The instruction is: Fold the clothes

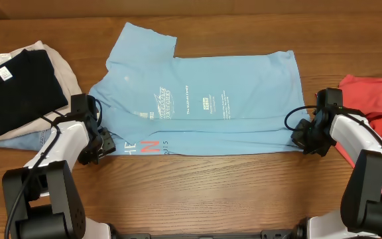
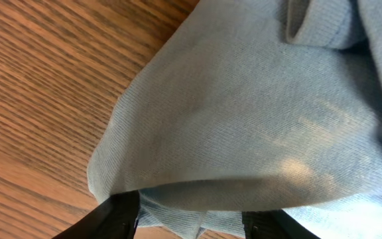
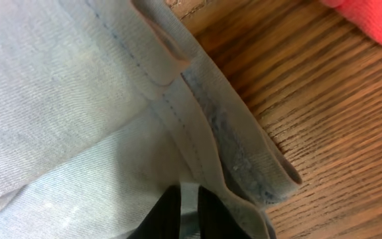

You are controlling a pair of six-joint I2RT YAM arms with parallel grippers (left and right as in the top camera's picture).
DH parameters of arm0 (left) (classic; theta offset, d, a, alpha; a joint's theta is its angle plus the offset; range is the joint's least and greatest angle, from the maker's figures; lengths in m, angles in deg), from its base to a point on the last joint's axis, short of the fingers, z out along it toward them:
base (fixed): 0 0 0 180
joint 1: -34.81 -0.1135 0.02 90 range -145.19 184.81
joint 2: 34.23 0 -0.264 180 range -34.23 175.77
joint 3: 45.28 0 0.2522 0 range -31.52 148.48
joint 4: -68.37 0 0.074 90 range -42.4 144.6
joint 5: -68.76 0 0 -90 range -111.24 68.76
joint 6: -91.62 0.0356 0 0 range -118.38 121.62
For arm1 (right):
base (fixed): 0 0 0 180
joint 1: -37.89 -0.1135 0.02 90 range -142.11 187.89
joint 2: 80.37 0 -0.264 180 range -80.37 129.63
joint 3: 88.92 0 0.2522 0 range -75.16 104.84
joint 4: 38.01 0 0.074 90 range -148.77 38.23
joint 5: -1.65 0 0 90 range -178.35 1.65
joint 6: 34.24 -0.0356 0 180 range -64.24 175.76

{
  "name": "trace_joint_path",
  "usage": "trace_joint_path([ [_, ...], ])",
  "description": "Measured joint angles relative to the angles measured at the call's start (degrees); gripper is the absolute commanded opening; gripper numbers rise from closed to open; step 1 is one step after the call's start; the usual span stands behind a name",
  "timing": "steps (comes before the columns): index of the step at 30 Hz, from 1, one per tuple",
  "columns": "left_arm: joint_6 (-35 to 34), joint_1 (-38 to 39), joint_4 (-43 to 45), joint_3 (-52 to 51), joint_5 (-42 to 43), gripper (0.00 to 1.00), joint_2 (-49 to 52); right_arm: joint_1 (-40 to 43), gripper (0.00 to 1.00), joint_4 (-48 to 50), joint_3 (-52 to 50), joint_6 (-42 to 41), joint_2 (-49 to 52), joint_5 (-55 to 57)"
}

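The light blue T-shirt (image 1: 204, 99) lies flat across the middle of the table, with white print and red-orange lettering near its front edge. My left gripper (image 1: 101, 143) is at the shirt's front left corner. In the left wrist view its fingers (image 2: 191, 222) are partly open, with a fold of blue cloth (image 2: 244, 119) between and over them. My right gripper (image 1: 305, 141) is at the front right corner. In the right wrist view its fingers (image 3: 190, 212) are slightly apart and opening at the shirt's hem (image 3: 178, 113). The red T-shirt (image 1: 377, 99) lies at the far right and also shows in the right wrist view (image 3: 370, 16).
A pile of clothes sits at the left: a black garment (image 1: 15, 89) on top of a beige one (image 1: 62, 66), with a pale blue piece (image 1: 25, 141) under them. Bare wooden table (image 1: 211, 186) runs along the front.
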Motion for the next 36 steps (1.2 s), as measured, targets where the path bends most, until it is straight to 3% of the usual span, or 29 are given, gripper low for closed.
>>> trace_joint_path([
  [14, -1.01, -2.47, -4.44, 0.13, -3.76, 0.56, 0.00, 0.02, 0.15, -11.43, -0.20, -0.74, 0.00, 0.39],
  [24, -1.01, -3.30, -5.70, 0.50, -3.78, 0.55, 0.07, 0.02, 0.15, -12.37, -0.35, -1.14, 0.00, -0.46],
  [36, 0.96, -4.63, -7.08, 6.03, 4.37, 0.63, -0.87, 0.13, 0.19, -14.16, 7.74, -1.07, -4.13, 0.46],
])
